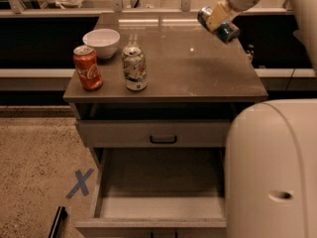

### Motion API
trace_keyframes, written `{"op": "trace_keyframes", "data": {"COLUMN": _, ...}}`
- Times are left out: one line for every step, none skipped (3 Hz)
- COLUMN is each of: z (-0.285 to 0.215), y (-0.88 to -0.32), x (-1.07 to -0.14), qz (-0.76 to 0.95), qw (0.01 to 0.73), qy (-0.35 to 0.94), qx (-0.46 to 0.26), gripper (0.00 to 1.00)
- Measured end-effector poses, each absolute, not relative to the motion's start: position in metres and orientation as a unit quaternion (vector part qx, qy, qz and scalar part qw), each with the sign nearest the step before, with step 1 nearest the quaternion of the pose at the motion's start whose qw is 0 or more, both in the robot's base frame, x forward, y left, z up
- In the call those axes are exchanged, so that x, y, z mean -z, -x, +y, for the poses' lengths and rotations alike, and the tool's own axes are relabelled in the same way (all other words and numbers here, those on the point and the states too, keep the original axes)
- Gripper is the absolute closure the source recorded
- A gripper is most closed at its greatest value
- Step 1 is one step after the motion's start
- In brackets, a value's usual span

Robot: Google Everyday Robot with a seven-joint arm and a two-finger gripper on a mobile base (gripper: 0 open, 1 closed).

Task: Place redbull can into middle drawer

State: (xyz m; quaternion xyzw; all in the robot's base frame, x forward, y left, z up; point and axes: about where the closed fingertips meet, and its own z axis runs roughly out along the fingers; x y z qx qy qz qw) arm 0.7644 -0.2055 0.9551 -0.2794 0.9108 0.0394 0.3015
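My gripper (pixel 218 21) is up at the far right, above the cabinet top, shut on the redbull can (pixel 223 29). The can is slim, blue and silver, held tilted on its side and lifted clear of the surface. The middle drawer (pixel 158 219) is pulled out at the bottom of the grey cabinet, well below and in front of the gripper. Its pale floor shows and nothing lies in it. My arm's large white body (pixel 272 172) covers the drawer's right side.
A red Coca-Cola can (pixel 87 67), a white-green can (pixel 134 68) and a white bowl (pixel 101 42) stand on the left of the cabinet top (pixel 198 73). The shallower drawer front with a black loop handle (pixel 163 139) sits above the open drawer. A blue X marks the floor (pixel 79 183).
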Motion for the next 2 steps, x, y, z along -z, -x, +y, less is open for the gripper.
{"op": "trace_keyframes", "data": {"z": -0.177, "y": -0.714, "x": -0.993, "qz": 0.872, "qw": 0.314, "qy": 0.373, "qx": -0.048, "gripper": 1.00}}
{"op": "trace_keyframes", "data": {"z": -0.156, "y": -0.662, "x": -1.008, "qz": 0.816, "qw": 0.353, "qy": 0.450, "qx": -0.085, "gripper": 1.00}}
